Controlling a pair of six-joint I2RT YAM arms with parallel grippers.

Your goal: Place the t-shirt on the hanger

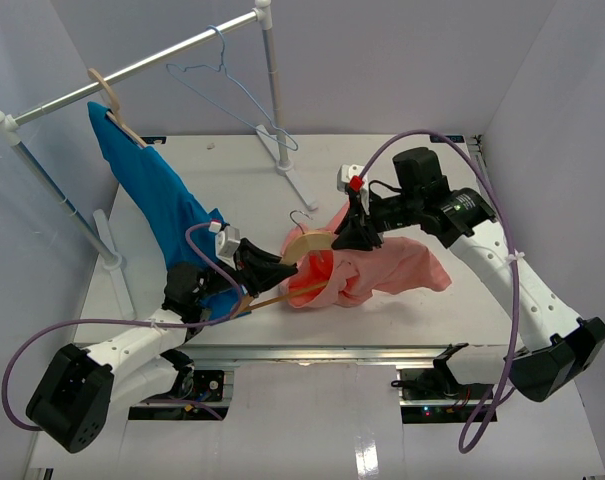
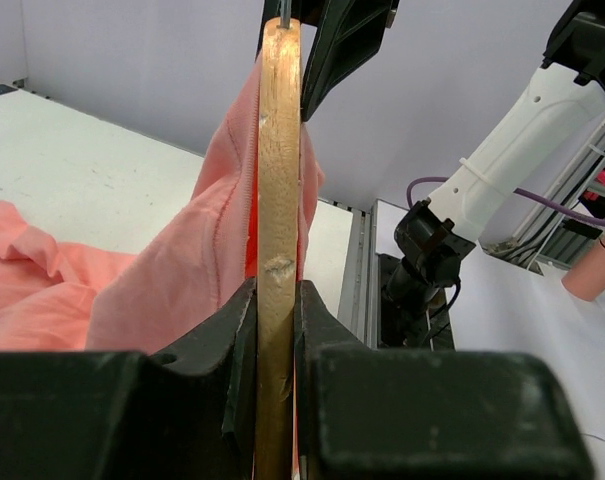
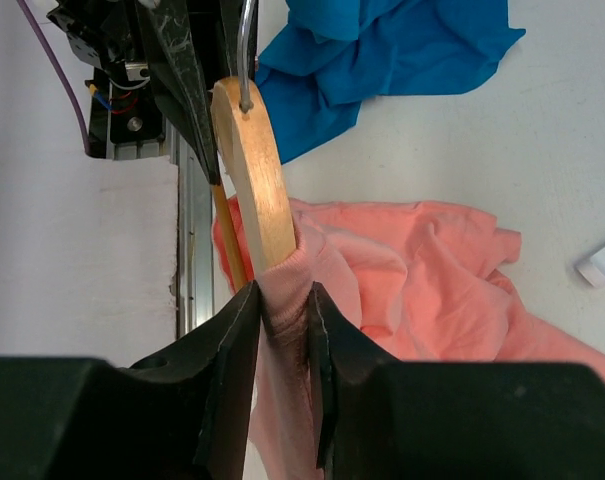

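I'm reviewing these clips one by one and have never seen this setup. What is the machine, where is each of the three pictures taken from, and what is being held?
Two robot arms are bolted at the near edge of a white table. The overhead picture looks down from above and behind them; the other two come from cameras on each wrist, so each shows its own black fingers at the bottom.

The left tool is shut on a wooden hanger. The right tool pinches the pink t-shirt, apparently pulling its fabric over the hanger's end. The rest of the shirt lies crumpled on the table.

Behind stands a clothes rail with a blue shirt on a tan hanger and a bare wire hanger.
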